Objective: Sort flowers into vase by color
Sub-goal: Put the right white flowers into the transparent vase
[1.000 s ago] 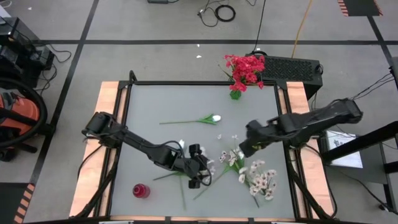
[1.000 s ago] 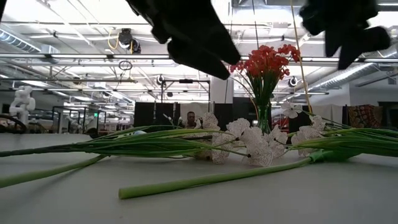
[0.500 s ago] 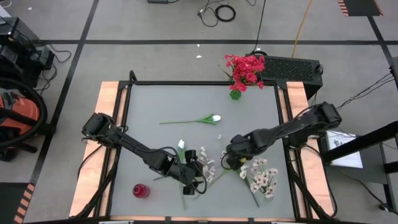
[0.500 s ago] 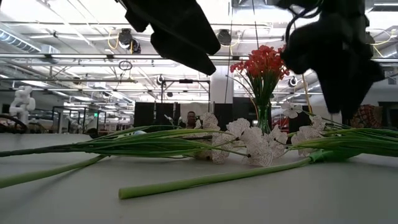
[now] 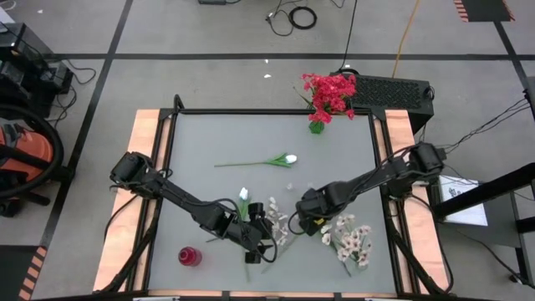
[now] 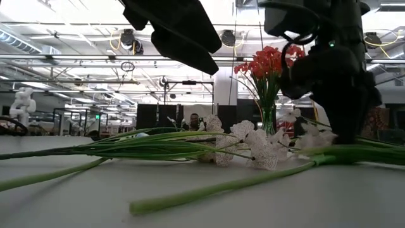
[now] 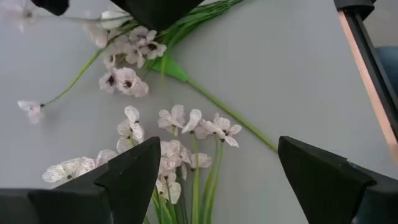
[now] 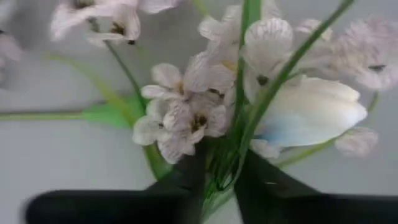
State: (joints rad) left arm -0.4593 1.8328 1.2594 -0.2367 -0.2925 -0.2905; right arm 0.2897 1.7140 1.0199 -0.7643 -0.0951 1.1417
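Pale pink-white flower sprays and long green stems lie heaped on the table's near right part. A white tulip bud lies among them, and another white tulip lies alone mid-table. Red flowers stand in a vase at the far edge. My right gripper is down in the heap, shut on green stems. My left gripper hangs open above the sprays just to its right, touching nothing. My right gripper pinches a few thin green stems and leaves between its two fingers, just behind the pale blossoms and the white bud. In the low view the fingers come from above, pointing down. The flowers lie on the table.
A small red vessel stands near the front left corner. A third white bud lies beside my left arm. Wooden rails border the table's left and right sides. One long stem lies across the front.
My right gripper has travelled toward the table's left and near edges and come down onto the heap of flowers. My left gripper has shifted a little toward the near edge, staying open. The long stem in front has slid slightly.
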